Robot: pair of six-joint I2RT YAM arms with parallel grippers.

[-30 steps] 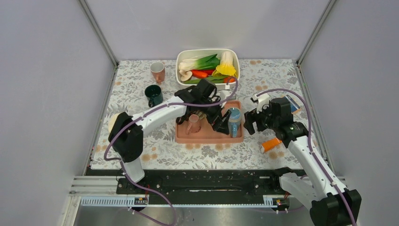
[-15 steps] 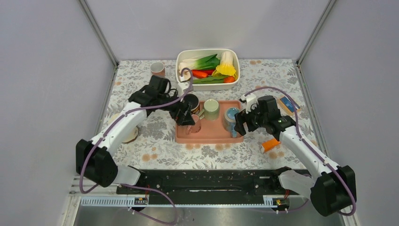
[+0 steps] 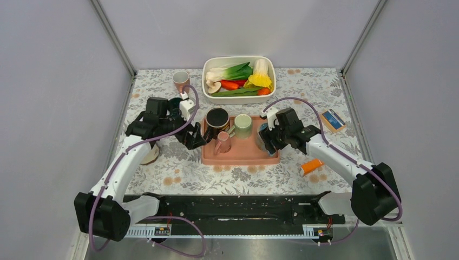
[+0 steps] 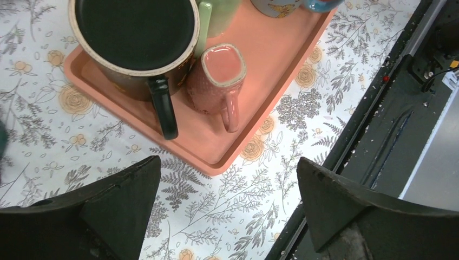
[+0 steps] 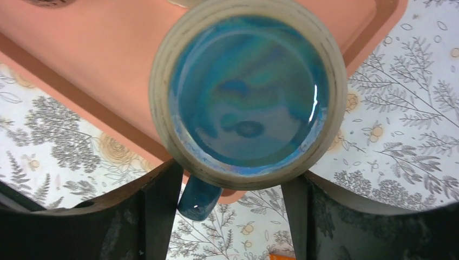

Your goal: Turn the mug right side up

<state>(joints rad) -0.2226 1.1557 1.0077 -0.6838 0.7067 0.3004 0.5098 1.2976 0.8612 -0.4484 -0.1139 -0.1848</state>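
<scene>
Is closing the right gripper on the blue mug, mouth up, not yet gripped, at the pink tray's right end, handle half hidden under the rim, whether resting on the tray impossible to tell; holds the left gripper wide apart, empty, left of the tray.

white arm links, black joints, purple cables (black fingers)
</scene>
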